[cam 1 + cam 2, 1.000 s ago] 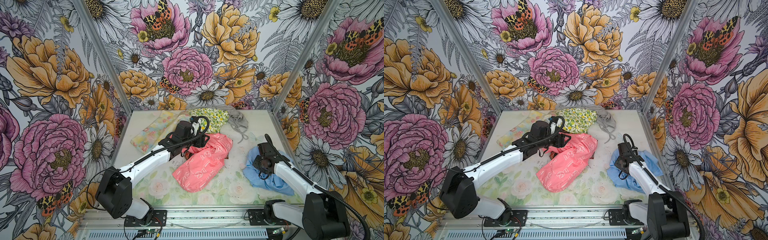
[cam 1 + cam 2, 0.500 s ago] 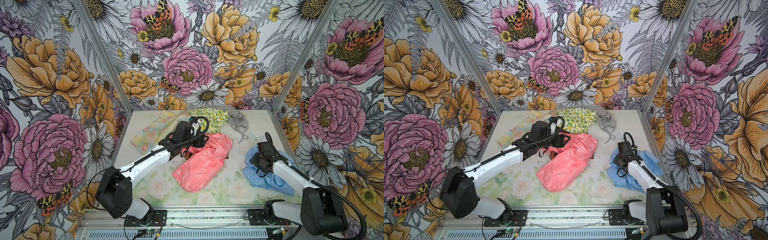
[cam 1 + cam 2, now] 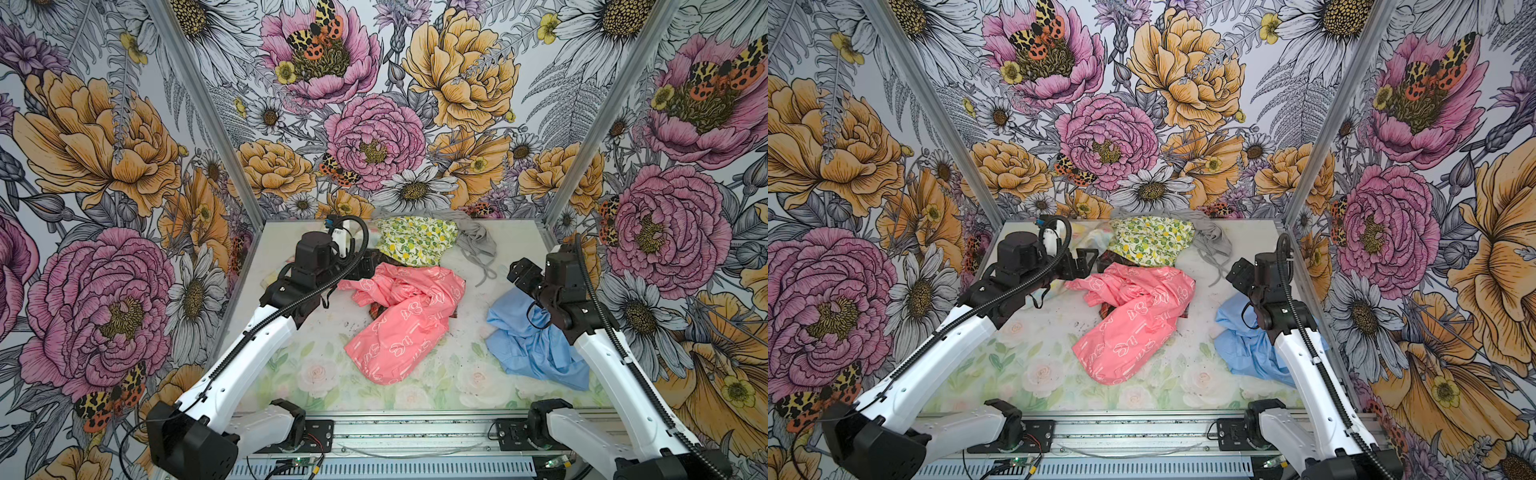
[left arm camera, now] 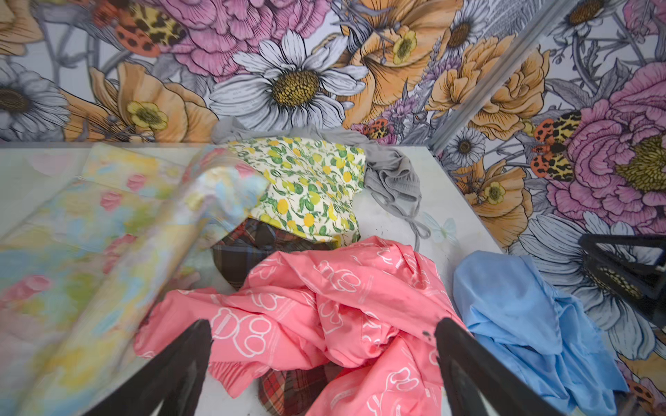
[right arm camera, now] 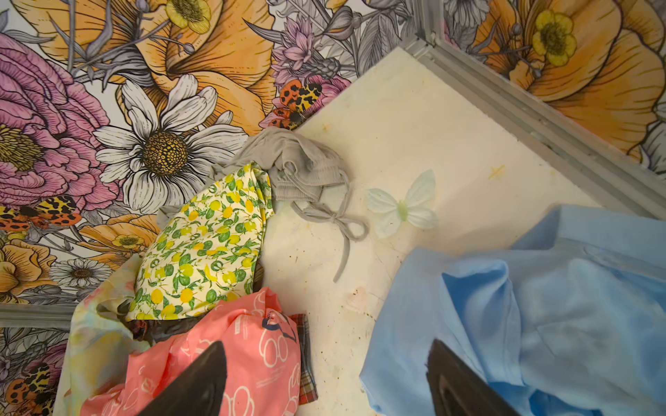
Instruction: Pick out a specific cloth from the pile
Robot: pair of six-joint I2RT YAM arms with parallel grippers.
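L gripper (image 4: 322, 324) jaws wide apart, nothing held, at left edge of pile (image 3: 409, 291), coral-pink cloth (image 3: 399, 332) in front. Strip of bare table (image 3: 469, 332), then sky-blue cloth (image 3: 528, 345) crumpled near right wall, apart from pile. R gripper (image 5: 328, 345) spread open, empty, over its far-left edge.

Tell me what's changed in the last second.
The right gripper opened and rose off the light blue cloth, letting it go. The left gripper opened wider and drew back to the left, away from the pile. The cloth and the pile lie about where they were.
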